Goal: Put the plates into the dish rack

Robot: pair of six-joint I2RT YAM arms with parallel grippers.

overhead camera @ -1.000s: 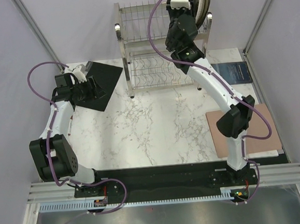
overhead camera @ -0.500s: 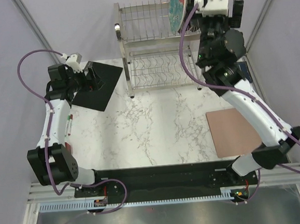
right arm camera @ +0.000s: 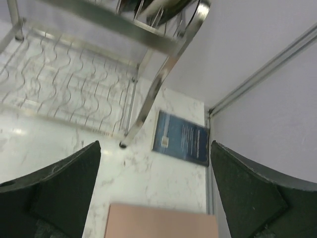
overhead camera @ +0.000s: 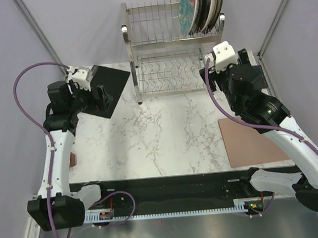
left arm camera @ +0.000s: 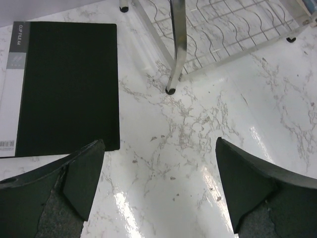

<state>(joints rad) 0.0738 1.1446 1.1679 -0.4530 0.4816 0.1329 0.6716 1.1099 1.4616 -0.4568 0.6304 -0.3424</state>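
The steel wire dish rack (overhead camera: 167,52) stands at the back of the table. The plates stand upright in the right end of its top tier. The red one with teal flowers (overhead camera: 188,9) is leftmost, and the other plates (overhead camera: 209,3) are packed close behind it. My right gripper (overhead camera: 215,77) is open and empty, high by the rack's right front post (right arm camera: 156,91). The plates' lower edges (right arm camera: 161,6) show at the top of the right wrist view. My left gripper (overhead camera: 99,96) is open and empty above the table, left of the rack's left front post (left arm camera: 177,49).
A black folder (overhead camera: 106,89) lies left of the rack, also in the left wrist view (left arm camera: 67,84). A blue booklet (overhead camera: 252,77) lies right of the rack by the wall. A pink board (overhead camera: 254,142) lies at the right front. Grey walls close in both sides.
My right gripper has let go of the red flowered plate in the top tier and come down and back to the rack's right front. The left arm has shifted slightly.
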